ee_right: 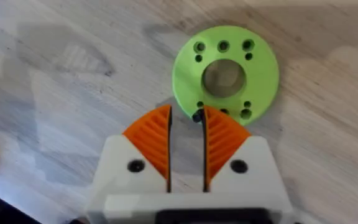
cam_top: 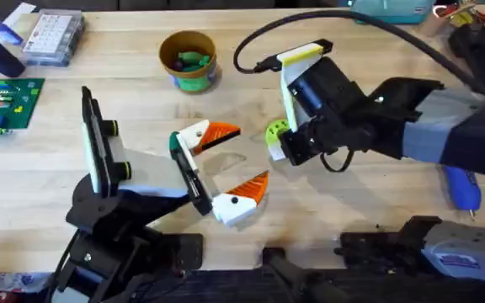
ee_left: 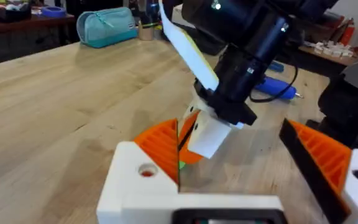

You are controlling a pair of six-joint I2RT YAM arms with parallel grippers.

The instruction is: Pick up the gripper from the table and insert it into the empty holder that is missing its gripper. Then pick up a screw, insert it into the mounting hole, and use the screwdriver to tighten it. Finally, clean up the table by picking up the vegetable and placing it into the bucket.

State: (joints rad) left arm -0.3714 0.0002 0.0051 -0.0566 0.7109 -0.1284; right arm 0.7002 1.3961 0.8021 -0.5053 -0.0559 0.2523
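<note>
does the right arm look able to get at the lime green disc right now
Probably yes. The right gripper hangs just above the lime-green disc, its nearly closed orange pads at the disc's edge. The disc lies flat on bare table with nothing covering it.

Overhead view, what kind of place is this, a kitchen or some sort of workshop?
Most likely a robotics workbench or lab: a wood plank table with a green circuit board, a clear compartment box of small parts and a blue screwdriver lying on it.
</note>
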